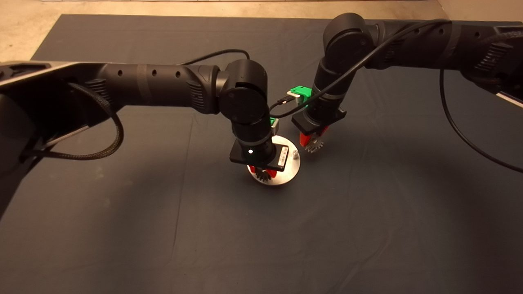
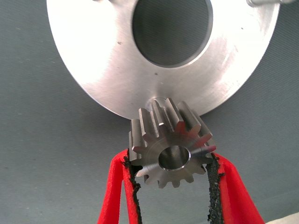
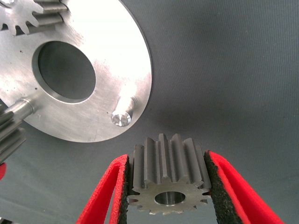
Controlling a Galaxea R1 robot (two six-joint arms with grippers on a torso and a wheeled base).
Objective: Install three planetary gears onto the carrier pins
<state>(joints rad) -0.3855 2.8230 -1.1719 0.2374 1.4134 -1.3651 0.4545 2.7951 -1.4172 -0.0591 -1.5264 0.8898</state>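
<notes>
The silver carrier disc [image 1: 289, 166] lies mid-mat. My left gripper [image 1: 263, 172] hangs over its near edge, shut on a planetary gear [image 2: 170, 149] held at one carrier pin [image 2: 157, 101]; whether the bore is on the pin I cannot tell. My right gripper [image 1: 312, 142] hovers just right of the disc, shut on a second gear [image 3: 168, 179]. In the right wrist view a bare pin [image 3: 122, 116] stands close to that gear, and a third gear [image 3: 32, 14] sits on the disc's far side. The bare pin [image 1: 295, 154] shows in the head view too.
Both black arms [image 1: 163, 83] cross above the mat, with a cable [image 1: 286, 107] hanging between the wrists. The dark mat [image 1: 367, 224] lies around the disc, and bare floor [image 1: 24, 24] shows at the far left.
</notes>
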